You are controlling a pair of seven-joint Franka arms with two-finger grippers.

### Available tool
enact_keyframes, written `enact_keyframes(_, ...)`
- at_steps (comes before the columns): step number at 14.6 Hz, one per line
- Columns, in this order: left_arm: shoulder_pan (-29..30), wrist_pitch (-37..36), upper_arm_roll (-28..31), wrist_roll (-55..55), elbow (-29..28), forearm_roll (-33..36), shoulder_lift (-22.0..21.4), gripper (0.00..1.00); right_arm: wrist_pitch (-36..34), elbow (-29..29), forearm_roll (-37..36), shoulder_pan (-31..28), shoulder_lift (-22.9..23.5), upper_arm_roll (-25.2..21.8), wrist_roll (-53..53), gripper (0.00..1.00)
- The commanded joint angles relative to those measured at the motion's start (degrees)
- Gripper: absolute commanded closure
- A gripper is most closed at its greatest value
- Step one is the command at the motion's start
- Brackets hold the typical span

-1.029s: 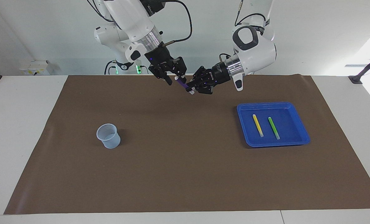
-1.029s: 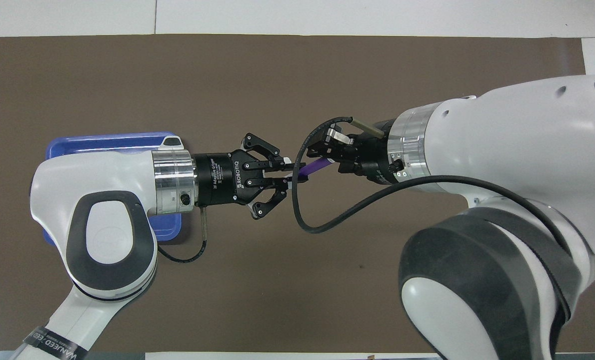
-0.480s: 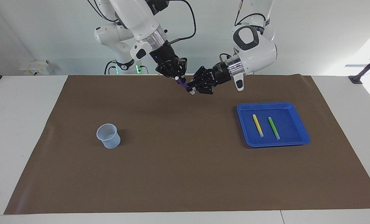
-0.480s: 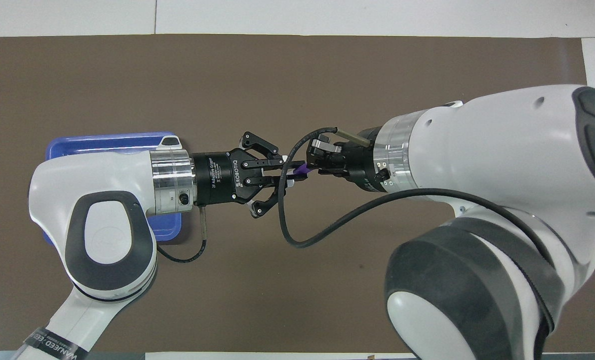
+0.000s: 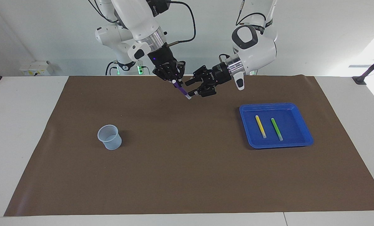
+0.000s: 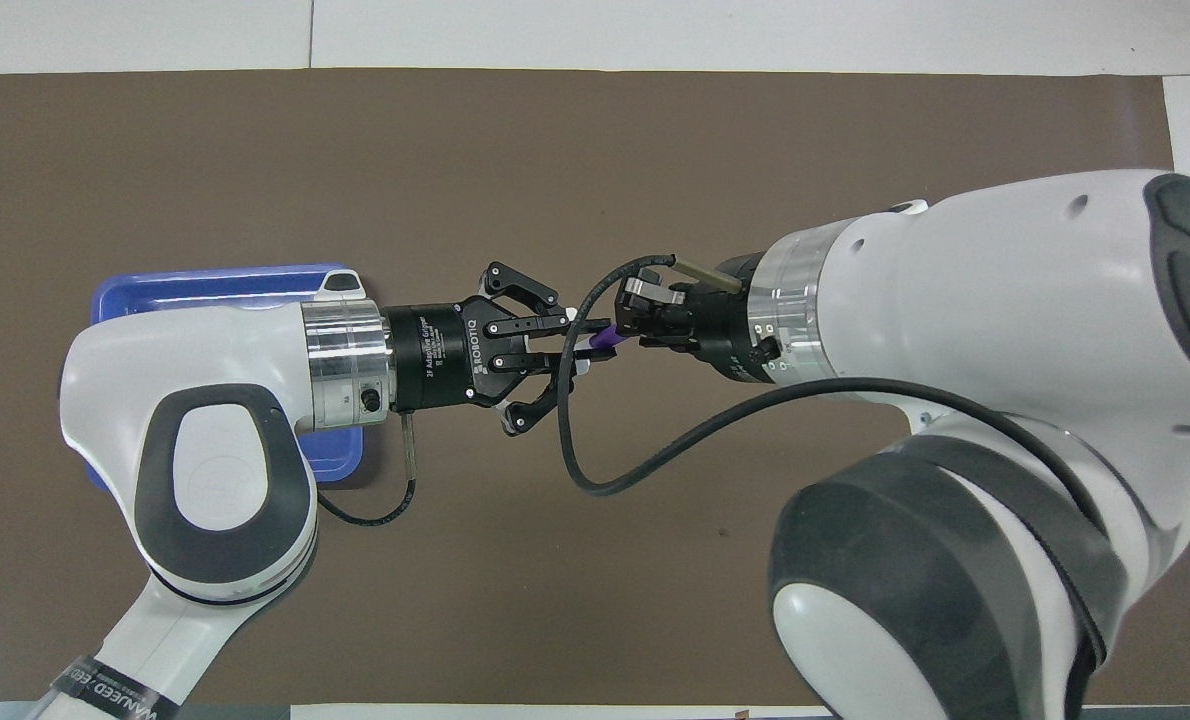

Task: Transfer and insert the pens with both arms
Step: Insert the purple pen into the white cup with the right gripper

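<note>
Over the brown mat's edge nearest the robots, my right gripper (image 5: 173,80) (image 6: 623,330) is shut on the upper end of the purple pen (image 5: 182,90) (image 6: 603,338). The pen slants down, its pale cap lowest. My left gripper (image 5: 191,88) (image 6: 567,340) stands open right beside the pen's lower end, its fingers spread on either side of it. The yellow pen (image 5: 260,126) and the green pen (image 5: 277,129) lie side by side in the blue tray (image 5: 246,125) toward the left arm's end.
A pale translucent cup (image 5: 109,137) stands upright on the brown mat (image 5: 187,163) toward the right arm's end. In the overhead view the left arm covers most of the blue tray (image 6: 215,285), and the right arm hides the cup. The right arm's white base (image 5: 118,44) stands at the robots' end of the table.
The right gripper came in and shut on the purple pen's upper end. The left gripper, shut on the pen a second ago, has opened its fingers; the pen now hangs steeper.
</note>
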Motion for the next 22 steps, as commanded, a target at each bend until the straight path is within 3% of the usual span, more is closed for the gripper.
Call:
enact_keyframes(1,-0.4,1.2,0.7,1.2,-2.1,-1.6,-1.9,0.0,0.5,-3.2,-1.6,-5.4,-1.4,0.5,-9.5,1.0)
enact_keyframes(5,3.2,-0.3,1.0,1.2,-2.0,0.3,-1.8,0.0,1.1,-10.7,-6.1,-15.1,-4.0,0.4,-31.0,1.0)
enact_keyframes(8,9.4,-10.1,1.1,1.5,0.6,14.3,-1.1,0.0,1.2,-12.1,-10.7,-21.2,-3.7,0.5,-42.2,1.0)
enact_keyframes(13,17.3,-25.5,1.1,3.6,6.7,39.3,1.7,0.0,10.6,-19.3,-13.0,-26.2,-3.1,0.6,-51.8,1.0)
enact_keyframes(18,21.9,-33.5,1.2,25.4,6.7,51.9,1.1,0.0,13.7,-22.1,-13.0,-27.0,-0.8,0.6,-52.9,1.0)
enact_keyframes(22,27.7,-32.4,1.2,52.4,6.3,63.9,1.8,0.0,18.4,-26.9,-13.0,-26.9,-0.7,0.6,-53.3,1.0)
